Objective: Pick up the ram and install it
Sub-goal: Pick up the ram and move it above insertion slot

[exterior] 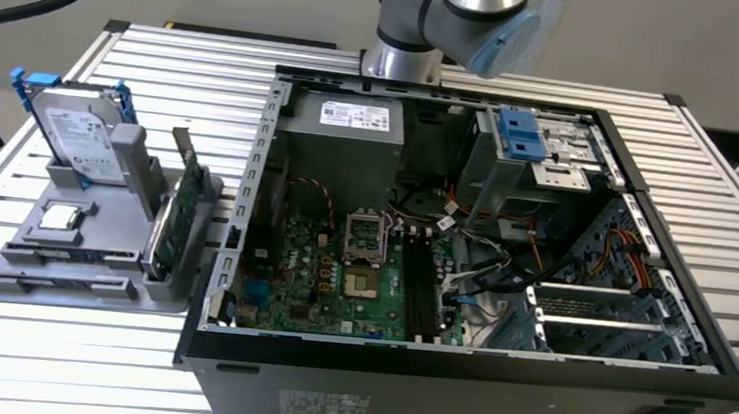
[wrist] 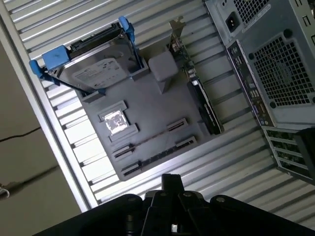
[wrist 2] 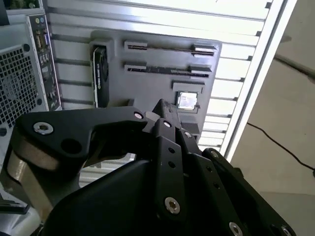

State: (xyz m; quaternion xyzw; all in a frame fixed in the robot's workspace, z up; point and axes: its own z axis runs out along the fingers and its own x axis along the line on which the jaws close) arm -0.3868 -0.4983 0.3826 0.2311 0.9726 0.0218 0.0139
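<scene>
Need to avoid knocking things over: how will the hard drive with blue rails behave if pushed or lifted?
The hard drive stands on edge in the grey fixture, so a sideways push would probably tilt it rather than slide it. Its metal casing suggests it is stiff and fairly heavy for its size.

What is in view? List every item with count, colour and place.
table: one, silver slats, under everything.
computer case: one, black, open, on the table.
motherboard: one, green, inside the case.
power supply: one, grey, inside the case.
parts tray: one, grey, beside the case.
hard drive: one, silver with blue rails, upright on the tray.
expansion card: one, green, upright on the tray nearest the case.
processor: one, silver, flat on the tray.
ram: at least one, dark, edgewise in a tray slot.
robot arm: one, grey and blue, behind the case.
</scene>
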